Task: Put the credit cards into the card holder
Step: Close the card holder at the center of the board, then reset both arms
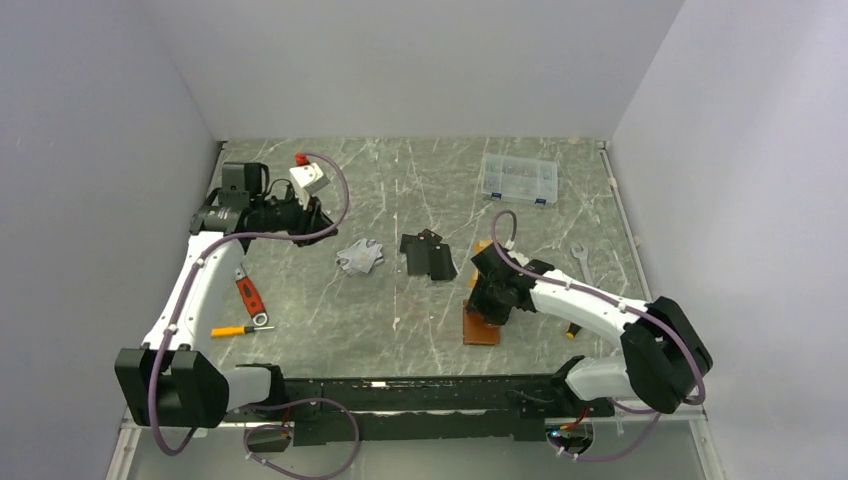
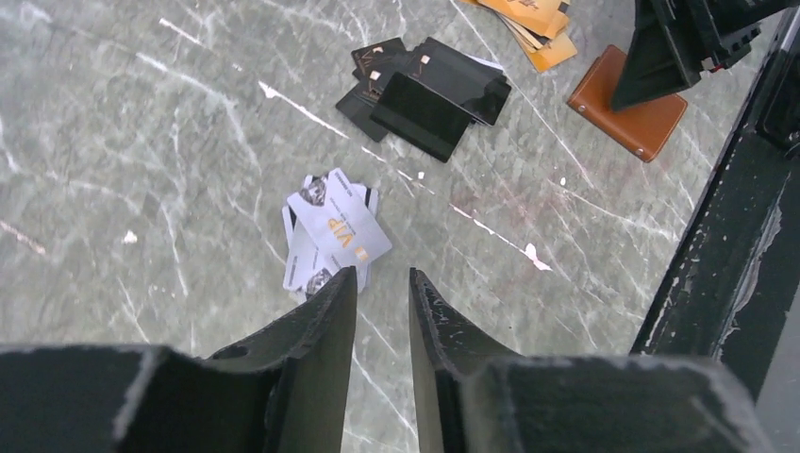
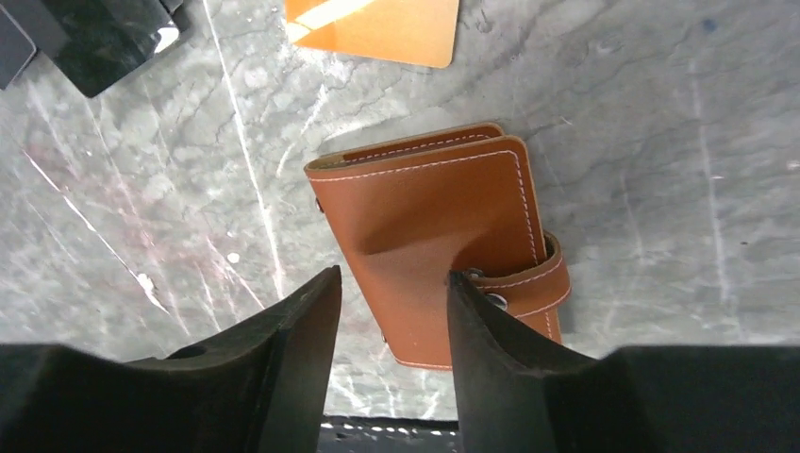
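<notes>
Right hand hovers empty, jaws parted, over the closed card holder on the worktop; left hand, barely open, overlooks silver credit cards. We fear one-sided pressure skidding the leather away.

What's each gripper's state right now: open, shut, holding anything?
Left gripper: jaws slightly apart, empty, above the silver-grey plastic cards.
Right gripper: jaws open, empty, over the tan-brown leather card holder.
</notes>
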`<state>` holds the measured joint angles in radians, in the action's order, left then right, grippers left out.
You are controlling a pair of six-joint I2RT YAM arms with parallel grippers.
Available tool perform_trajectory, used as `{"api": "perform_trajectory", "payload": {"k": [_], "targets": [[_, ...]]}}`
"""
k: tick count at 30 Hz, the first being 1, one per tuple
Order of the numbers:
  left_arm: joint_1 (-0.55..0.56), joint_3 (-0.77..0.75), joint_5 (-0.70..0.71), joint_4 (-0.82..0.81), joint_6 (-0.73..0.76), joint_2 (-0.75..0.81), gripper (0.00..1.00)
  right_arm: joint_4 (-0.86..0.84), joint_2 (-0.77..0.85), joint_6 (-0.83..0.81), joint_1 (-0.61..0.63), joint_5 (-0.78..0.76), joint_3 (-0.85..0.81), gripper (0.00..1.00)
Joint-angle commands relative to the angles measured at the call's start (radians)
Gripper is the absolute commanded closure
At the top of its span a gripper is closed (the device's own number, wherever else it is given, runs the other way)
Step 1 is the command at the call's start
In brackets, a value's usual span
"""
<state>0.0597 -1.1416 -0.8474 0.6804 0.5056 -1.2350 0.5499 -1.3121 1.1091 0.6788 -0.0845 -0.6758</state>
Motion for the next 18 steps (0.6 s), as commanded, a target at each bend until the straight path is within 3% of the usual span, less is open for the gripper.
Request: {"api": "perform_trajectory", "payload": {"k": [1,3,5,7,9,10,11,15,18], "targets": [[-0.046,-0.056,-0.025,0.083,-0.050,0.057,0.66,0.085,0.049,-0.110,0.019,-0.036,-0.109,0.46],[-0.056,-0.063,-0.011,0.097,-0.063,0.077,0.45,0.054,0.055,-0.152,0.025,-0.021,-0.165,0.35],[-0.080,-0.064,0.004,0.093,-0.087,0.097,0.41,0.001,0.057,-0.201,0.029,0.016,-0.219,0.25],[-0.097,-0.066,0.024,0.094,-0.100,0.114,0.40,-0.035,0.049,-0.249,0.029,0.057,-0.276,0.07],[-0.103,-0.077,0.059,0.100,-0.115,0.121,0.39,-0.059,0.041,-0.291,0.030,0.078,-0.339,0.00],[-0.107,-0.085,0.080,0.108,-0.124,0.122,0.09,-0.062,0.030,-0.322,0.030,0.115,-0.385,0.00],[-0.112,-0.089,0.096,0.107,-0.129,0.123,0.02,-0.059,0.021,-0.345,0.030,0.129,-0.425,0.00],[-0.135,-0.082,0.151,0.063,-0.200,0.132,0.01,-0.021,-0.005,-0.451,0.013,0.142,-0.567,0.00],[-0.143,-0.057,0.272,0.021,-0.269,0.126,0.01,0.049,-0.017,-0.539,-0.033,0.129,-0.649,0.00]]}}
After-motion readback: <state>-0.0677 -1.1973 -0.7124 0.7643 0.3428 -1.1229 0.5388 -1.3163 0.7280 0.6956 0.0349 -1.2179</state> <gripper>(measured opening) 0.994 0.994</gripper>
